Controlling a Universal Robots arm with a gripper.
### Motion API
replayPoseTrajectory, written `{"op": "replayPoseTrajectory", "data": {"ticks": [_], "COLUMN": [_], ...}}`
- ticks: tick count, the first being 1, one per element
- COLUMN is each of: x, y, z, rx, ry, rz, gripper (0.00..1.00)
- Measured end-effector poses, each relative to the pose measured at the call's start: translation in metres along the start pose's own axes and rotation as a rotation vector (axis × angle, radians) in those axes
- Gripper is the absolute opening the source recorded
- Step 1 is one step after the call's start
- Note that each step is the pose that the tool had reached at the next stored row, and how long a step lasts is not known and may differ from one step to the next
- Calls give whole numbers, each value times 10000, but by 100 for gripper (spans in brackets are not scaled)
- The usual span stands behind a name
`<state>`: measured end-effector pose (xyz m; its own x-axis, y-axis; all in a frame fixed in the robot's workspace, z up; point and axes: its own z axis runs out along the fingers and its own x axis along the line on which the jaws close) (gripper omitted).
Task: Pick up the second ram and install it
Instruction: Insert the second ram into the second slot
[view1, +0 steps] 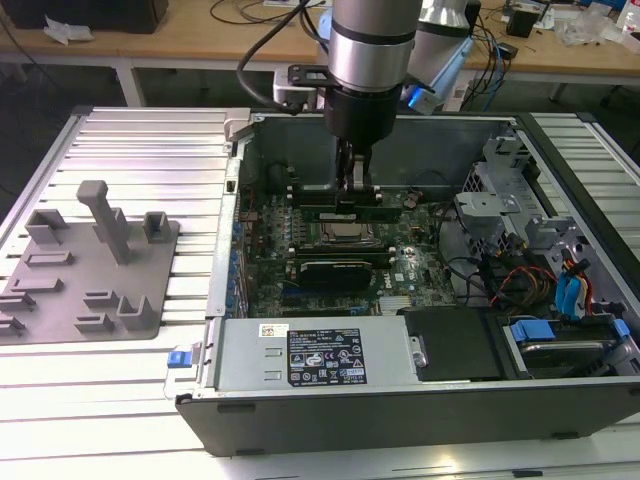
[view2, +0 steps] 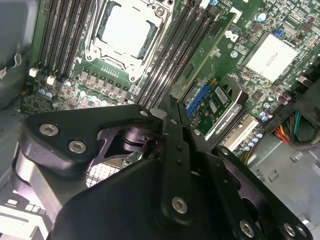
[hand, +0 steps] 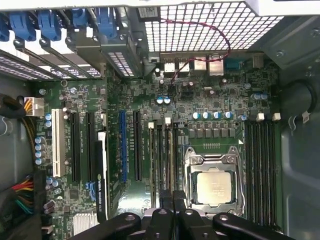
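In the exterior view's upper centre, the gripper (view1: 357, 188) is clamped on the second ram (view1: 325, 213). The stick is held level above the motherboard (view1: 415, 265), probably so it meets its slot squarely.

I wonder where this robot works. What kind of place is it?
Probably a robotics lab or workshop: a robot arm holds the second ram inside an open computer case on a metal table, with cluttered workbenches behind.

A ribbed metal counter (view1: 130, 140) carries an open computer case (view1: 400, 405). A grey tray (view1: 70, 285) lies flat on the counter, beside the case on the exterior view's left.
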<state>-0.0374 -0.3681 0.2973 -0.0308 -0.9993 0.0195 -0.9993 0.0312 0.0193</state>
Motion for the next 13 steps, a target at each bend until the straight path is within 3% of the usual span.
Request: {"op": "replayPoseTrajectory", "data": {"ticks": [7, 13], "x": [-1, -6], "y": [62, 165], "z": [18, 70], "rx": [32, 91], "ry": [-18, -38], "rz": [1, 2], "gripper": [9, 9]}}
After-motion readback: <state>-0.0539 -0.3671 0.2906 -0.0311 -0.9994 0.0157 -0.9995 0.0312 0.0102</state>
